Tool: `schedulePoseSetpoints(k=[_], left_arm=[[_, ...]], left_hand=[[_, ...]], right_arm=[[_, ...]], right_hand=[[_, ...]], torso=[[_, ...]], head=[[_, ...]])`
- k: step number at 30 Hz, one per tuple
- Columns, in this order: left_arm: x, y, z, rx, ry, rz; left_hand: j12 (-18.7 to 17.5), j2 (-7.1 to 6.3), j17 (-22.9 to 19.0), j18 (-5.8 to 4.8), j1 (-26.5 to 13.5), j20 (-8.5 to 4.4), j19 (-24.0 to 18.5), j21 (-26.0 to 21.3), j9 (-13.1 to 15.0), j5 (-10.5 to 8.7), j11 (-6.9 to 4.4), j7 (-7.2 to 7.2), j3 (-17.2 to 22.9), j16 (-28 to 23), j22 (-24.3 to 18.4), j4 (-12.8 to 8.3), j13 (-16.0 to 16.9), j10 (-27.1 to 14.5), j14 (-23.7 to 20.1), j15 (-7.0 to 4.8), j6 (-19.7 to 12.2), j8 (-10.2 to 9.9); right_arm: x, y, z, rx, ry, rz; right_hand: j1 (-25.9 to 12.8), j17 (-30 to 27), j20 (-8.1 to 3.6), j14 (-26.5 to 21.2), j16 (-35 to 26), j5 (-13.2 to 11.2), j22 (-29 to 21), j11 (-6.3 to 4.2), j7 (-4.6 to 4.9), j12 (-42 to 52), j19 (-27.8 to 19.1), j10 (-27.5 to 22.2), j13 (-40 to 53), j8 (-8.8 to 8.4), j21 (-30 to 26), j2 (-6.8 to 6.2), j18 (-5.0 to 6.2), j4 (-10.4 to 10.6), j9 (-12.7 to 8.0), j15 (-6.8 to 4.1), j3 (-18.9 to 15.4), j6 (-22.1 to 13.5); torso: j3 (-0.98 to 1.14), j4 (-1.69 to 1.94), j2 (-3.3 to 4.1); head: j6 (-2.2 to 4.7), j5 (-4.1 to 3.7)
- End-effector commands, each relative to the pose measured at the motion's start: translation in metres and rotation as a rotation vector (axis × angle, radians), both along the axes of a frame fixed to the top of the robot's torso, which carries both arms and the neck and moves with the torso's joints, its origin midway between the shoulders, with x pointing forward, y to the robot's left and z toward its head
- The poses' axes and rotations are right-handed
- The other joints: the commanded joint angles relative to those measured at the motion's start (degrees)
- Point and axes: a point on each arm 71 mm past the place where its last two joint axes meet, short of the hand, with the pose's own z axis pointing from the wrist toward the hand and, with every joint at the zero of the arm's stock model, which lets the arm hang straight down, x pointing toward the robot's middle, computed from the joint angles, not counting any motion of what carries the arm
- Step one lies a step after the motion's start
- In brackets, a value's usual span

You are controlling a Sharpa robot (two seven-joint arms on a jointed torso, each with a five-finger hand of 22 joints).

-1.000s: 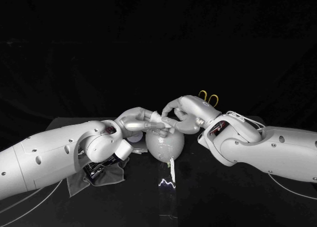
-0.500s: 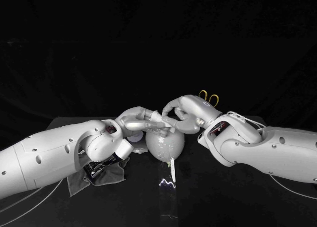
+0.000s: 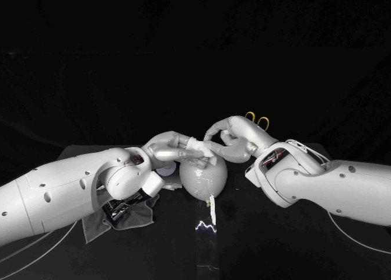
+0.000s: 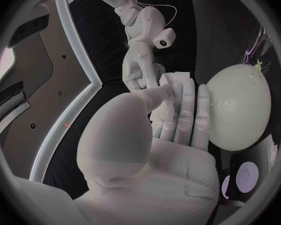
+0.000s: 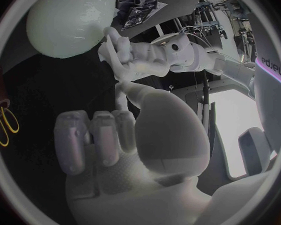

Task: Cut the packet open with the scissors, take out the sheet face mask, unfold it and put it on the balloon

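Left hand [image 3: 172, 150] just above the balloon [image 3: 204, 179], thumb and fingers pinching the folded white sheet mask [image 3: 195, 144]. Nearer the robot than the balloon, to its left: packet [image 3: 119, 209] on a crumpled grey cloth [image 3: 94, 224]. Balloon lies on the black table [image 3: 246, 251]. Right hand [image 3: 231, 143] over the balloon's far right side, fingers curled in, thumb tip at the mask; hold or mere touch, cannot tell. Beyond the balloon: yellow-handled scissors [image 3: 258, 121].

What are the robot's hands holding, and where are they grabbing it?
The left hand pinches the folded white sheet mask between thumb and fingers, beside the pale balloon. The right hand reaches to it; whether it grips cannot be told.
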Motion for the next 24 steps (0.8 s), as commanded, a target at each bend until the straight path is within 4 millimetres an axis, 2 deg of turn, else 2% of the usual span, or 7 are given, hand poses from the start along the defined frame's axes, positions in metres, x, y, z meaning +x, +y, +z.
schedulePoseSetpoints(k=[1, 12, 24], left_arm=[[-0.001, -0.002, 0.001, 0.004, -0.011, -0.017], [-0.002, -0.003, 0.0, 0.014, -0.008, -0.025], [-0.002, -0.003, -0.001, 0.025, 0.0, -0.03]], left_hand=[[-0.3, 0.45, 0.08, 0.83, 0.25, -0.06, 0.04, 0.23, 1.17, 0.18, -0.02, 0.05, 0.23, 0.28, 0.08, -0.19, 0.05, 0.59, 0.1, -0.36, 0.45, 0.27], [-0.31, 0.44, 0.13, 0.82, 0.31, -0.06, 0.0, 0.22, 1.24, 0.18, -0.06, 0.02, 0.29, 0.3, 0.07, -0.27, 0.05, 0.69, 0.15, -0.4, 0.5, 0.35], [-0.33, 0.42, 0.15, 0.81, 0.33, -0.06, -0.04, 0.21, 1.27, 0.19, -0.07, 0.01, 0.33, 0.3, 0.06, -0.31, 0.05, 0.73, 0.16, -0.42, 0.51, 0.39]], right_arm=[[0.003, -0.006, -0.001, 0.087, 0.079, -0.054], [0.006, -0.009, -0.002, 0.125, 0.126, -0.078], [0.013, -0.017, 0.005, 0.193, 0.081, -0.121]], right_hand=[[0.11, 15.06, -0.57, 5.97, 0.2, 0.15, 15.05, -0.39, -1.13, 0.24, 6.02, 5.02, 14.07, 1.85, 0.32, 0.51, -0.37, -0.23, 1.94, -0.27, 0.63, 1.23], [0.11, 15.06, -0.6, 5.97, 0.2, 0.15, 15.05, -0.4, -1.12, 0.09, 6.02, 4.96, 13.99, 1.96, 0.32, 0.6, -0.37, -0.32, 2.02, -0.29, 0.78, 1.12], [0.12, 15.06, -0.64, 5.97, 0.2, 0.15, 15.05, -0.4, -1.11, 0.42, 6.02, 5.1, 14.16, 2.11, 0.32, 0.63, -0.37, -0.51, 2.14, -0.3, 0.94, 0.99]], torso=[[-0.04, 0.02, 0.03], [-0.04, 0.07, 0.05], [-0.02, 0.04, 0.0]], head=[[0.05, -0.24], [-0.02, 0.0], [0.06, -0.07]])
